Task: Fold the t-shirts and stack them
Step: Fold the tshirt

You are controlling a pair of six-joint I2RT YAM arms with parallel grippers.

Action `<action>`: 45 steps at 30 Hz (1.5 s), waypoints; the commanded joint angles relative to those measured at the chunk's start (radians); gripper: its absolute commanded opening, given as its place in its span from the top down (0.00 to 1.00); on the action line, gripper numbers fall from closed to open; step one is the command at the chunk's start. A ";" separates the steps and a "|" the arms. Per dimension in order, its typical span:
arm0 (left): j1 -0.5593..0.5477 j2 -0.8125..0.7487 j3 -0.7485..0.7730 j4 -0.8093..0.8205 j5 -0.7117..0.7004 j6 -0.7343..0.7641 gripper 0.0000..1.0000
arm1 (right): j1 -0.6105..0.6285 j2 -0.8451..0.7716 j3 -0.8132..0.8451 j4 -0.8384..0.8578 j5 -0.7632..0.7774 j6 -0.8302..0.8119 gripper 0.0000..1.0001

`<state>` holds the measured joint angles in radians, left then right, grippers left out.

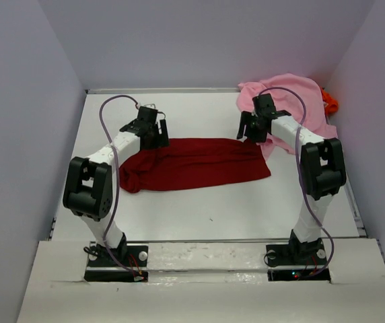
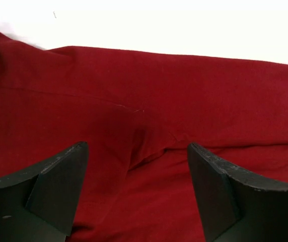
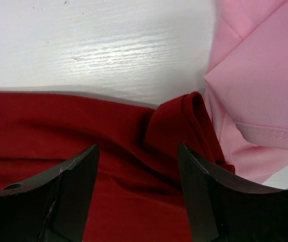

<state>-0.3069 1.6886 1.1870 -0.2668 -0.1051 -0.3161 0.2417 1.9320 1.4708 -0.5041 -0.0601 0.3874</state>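
The dark red t-shirt [image 1: 196,163] lies as a long folded band across the middle of the table. My left gripper [image 1: 157,136] hangs open over its far left edge, red cloth [image 2: 149,101] spread below the parted fingers. Over the band's far right corner my right gripper [image 1: 250,131] is open too, above a bunched red fold [image 3: 184,121]. The light pink t-shirt [image 1: 290,101] is heaped at the back right, its hem [image 3: 265,75] just right of my right fingers. A bit of the bright orange t-shirt [image 1: 330,101] shows behind the pink one.
White table [image 1: 213,208] enclosed by pale walls on the left, back and right. The pink heap touches the red shirt's right corner. Purple cables loop over both arms.
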 commanded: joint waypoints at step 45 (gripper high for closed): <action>-0.032 -0.040 -0.040 0.026 -0.065 0.015 0.12 | 0.001 0.176 0.195 0.022 0.114 -0.033 1.00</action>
<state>-0.3340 1.6909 1.1496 -0.2436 -0.1612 -0.3119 0.2417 2.0827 1.6310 -0.4866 0.0154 0.3683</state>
